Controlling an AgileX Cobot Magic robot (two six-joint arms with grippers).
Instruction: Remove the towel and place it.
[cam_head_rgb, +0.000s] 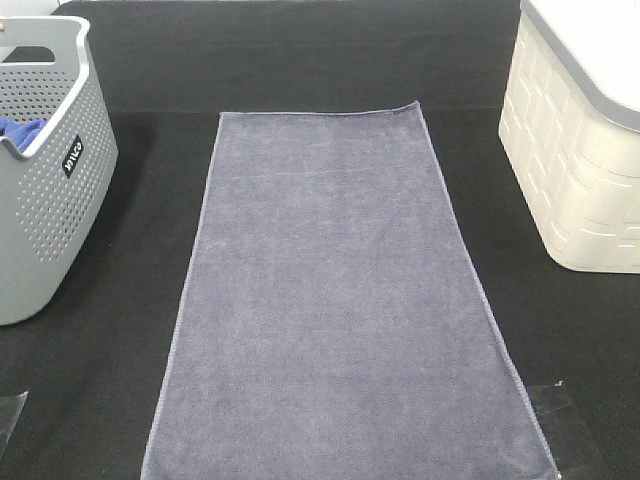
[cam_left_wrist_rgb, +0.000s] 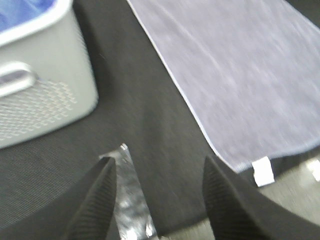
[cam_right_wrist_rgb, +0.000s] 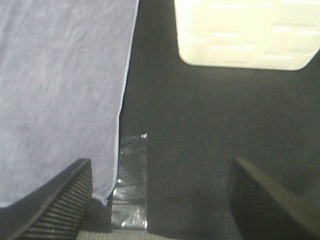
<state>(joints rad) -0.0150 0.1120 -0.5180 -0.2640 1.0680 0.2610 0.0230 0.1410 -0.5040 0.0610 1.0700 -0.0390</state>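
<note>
The grey-lavender towel (cam_head_rgb: 335, 300) lies flat and spread out on the black table, its long side running from the front edge toward the back. It also shows in the left wrist view (cam_left_wrist_rgb: 240, 75) and in the right wrist view (cam_right_wrist_rgb: 60, 90). Neither gripper shows in the high view. My left gripper (cam_left_wrist_rgb: 157, 200) is open and empty above the black cloth, beside the towel's near left corner. My right gripper (cam_right_wrist_rgb: 160, 200) is open and empty, beside the towel's near right corner.
A grey perforated basket (cam_head_rgb: 45, 190) with a bright blue cloth (cam_head_rgb: 22, 128) inside stands at the left, and shows in the left wrist view (cam_left_wrist_rgb: 45, 85). A cream bin (cam_head_rgb: 580, 150) stands at the right. Clear tape patches (cam_left_wrist_rgb: 127, 195) (cam_right_wrist_rgb: 132, 185) lie near the front corners.
</note>
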